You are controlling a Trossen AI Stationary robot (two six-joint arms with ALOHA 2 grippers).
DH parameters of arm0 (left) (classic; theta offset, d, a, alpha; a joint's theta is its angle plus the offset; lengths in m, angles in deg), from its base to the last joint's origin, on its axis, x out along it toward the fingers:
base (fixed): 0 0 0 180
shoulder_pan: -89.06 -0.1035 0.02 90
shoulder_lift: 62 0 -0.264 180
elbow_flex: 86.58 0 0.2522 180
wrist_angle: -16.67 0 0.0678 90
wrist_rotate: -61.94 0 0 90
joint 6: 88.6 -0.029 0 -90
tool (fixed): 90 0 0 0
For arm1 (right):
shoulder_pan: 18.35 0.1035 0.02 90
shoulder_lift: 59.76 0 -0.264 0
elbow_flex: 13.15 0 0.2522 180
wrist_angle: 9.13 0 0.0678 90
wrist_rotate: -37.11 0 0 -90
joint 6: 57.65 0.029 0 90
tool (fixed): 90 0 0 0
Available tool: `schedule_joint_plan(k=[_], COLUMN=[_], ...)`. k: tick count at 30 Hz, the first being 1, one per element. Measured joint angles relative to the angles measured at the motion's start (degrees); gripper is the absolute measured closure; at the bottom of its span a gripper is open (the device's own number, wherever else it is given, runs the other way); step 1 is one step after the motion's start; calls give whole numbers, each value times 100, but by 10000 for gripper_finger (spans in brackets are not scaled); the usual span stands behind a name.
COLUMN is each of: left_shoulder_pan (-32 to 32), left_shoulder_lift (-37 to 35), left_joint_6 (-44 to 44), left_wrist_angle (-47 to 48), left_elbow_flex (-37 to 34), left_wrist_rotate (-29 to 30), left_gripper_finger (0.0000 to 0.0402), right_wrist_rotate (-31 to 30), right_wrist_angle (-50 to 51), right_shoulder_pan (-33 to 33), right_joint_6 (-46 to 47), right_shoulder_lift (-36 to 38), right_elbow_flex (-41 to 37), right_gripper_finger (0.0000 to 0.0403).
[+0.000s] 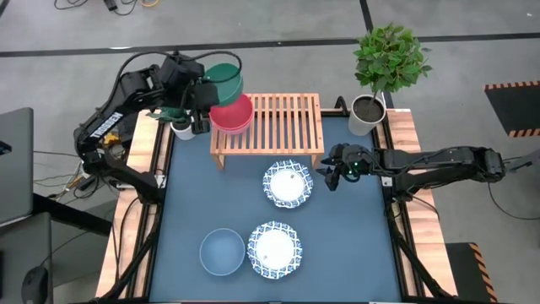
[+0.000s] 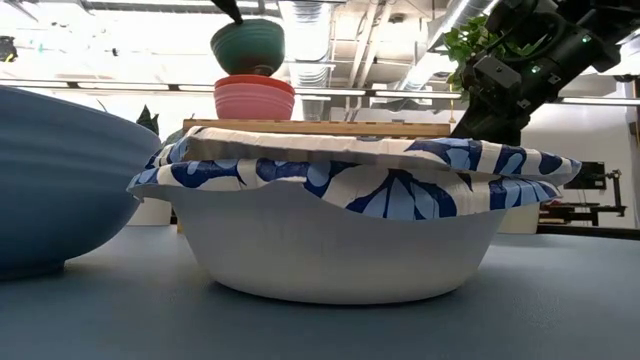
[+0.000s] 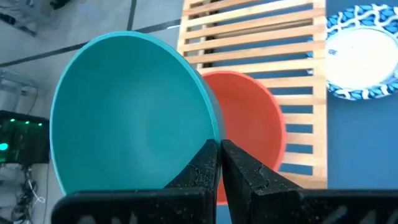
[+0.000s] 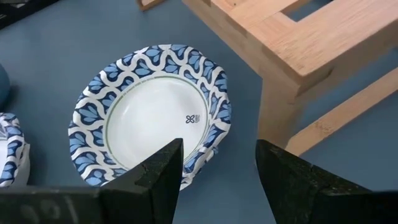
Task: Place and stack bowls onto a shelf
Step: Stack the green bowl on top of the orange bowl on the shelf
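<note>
My left gripper is shut on a teal bowl, held over the left end of the light-wood shelf. Right below the teal bowl a pink bowl sits on the slats. Two white bowls with blue patterned rims stand on the blue tabletop. My right gripper hangs open beside the shelf's right leg, just right of the farther white bowl, and touches nothing. My left gripper pinches the teal bowl's rim on its near left side, one finger inside the bowl and one outside. The fingers slant down from the table's left. The bowl hangs slightly tilted just above the pink bowl; whether they touch I cannot tell.
A plain blue bowl stands near the front, left of the nearer white bowl. A potted plant stands at the shelf's far right corner, and a small white pot sits by its left leg. The shelf's middle and right slats are bare.
</note>
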Motion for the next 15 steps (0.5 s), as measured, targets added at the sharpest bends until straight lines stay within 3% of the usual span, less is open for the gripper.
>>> schedule_joint_plan(k=[15], left_shoulder_pan=[238], left_shoulder_lift=[2], left_joint_6=[-309], left_wrist_angle=[9], left_elbow_flex=[0], left_wrist_rotate=[-180], left_gripper_finger=[401], right_wrist_rotate=[4], right_wrist_angle=[0], right_shoulder_pan=[0], right_joint_6=[4], right_shoulder_lift=[0], right_elbow_flex=[0], right_gripper_finger=[177])
